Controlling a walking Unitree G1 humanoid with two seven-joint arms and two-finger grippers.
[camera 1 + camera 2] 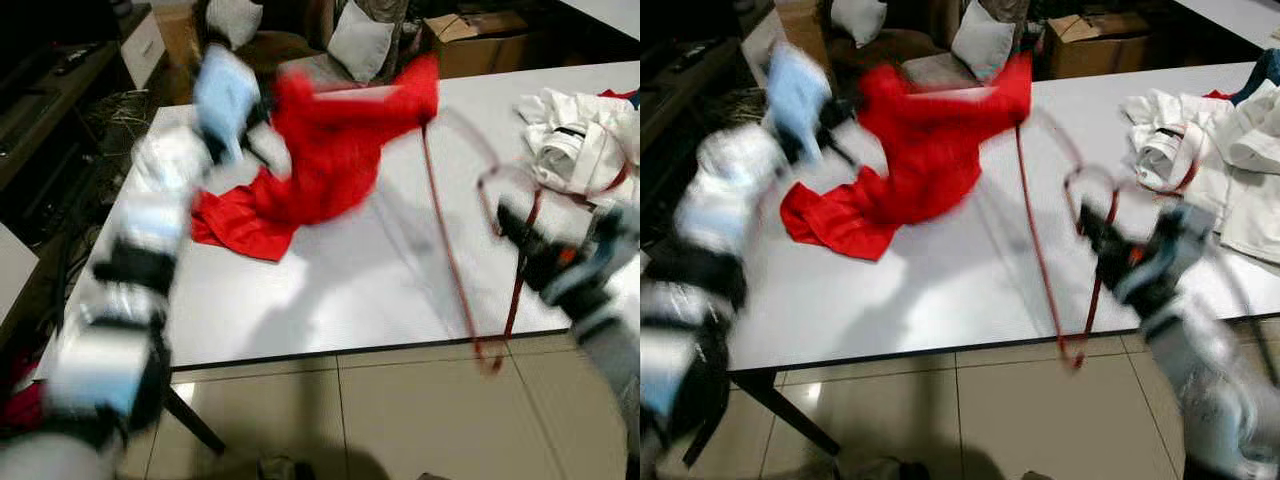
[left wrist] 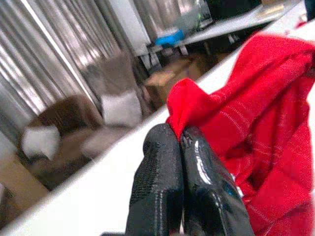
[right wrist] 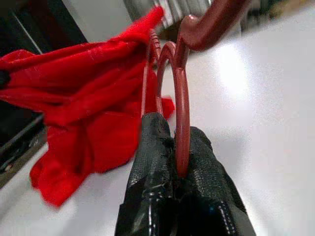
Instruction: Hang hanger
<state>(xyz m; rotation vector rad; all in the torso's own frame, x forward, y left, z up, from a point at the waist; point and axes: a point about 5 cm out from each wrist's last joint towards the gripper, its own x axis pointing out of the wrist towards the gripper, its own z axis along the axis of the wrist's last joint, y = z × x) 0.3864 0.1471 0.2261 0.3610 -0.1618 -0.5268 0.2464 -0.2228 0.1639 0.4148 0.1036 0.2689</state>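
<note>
A red garment (image 1: 320, 160) is lifted partly off the white table (image 1: 330, 300), with its lower end still lying on the top. My left gripper (image 2: 179, 135) is shut on a fold of the red cloth; in the left eye view this gripper (image 1: 262, 130) is at the garment's left side. A dark red hanger (image 1: 455, 270) runs from the garment's upper right corner down past the table's front edge. My right gripper (image 3: 174, 128) is shut on the hanger's wire near its hook (image 1: 510, 180). Both arms are blurred.
A pile of white clothes (image 1: 580, 140) lies at the table's right end. Behind the table are a cardboard box (image 1: 480, 40) and a seat with pale cushions (image 1: 360, 40). A dark cabinet (image 1: 50, 90) stands to the left. Tiled floor (image 1: 400, 420) lies in front.
</note>
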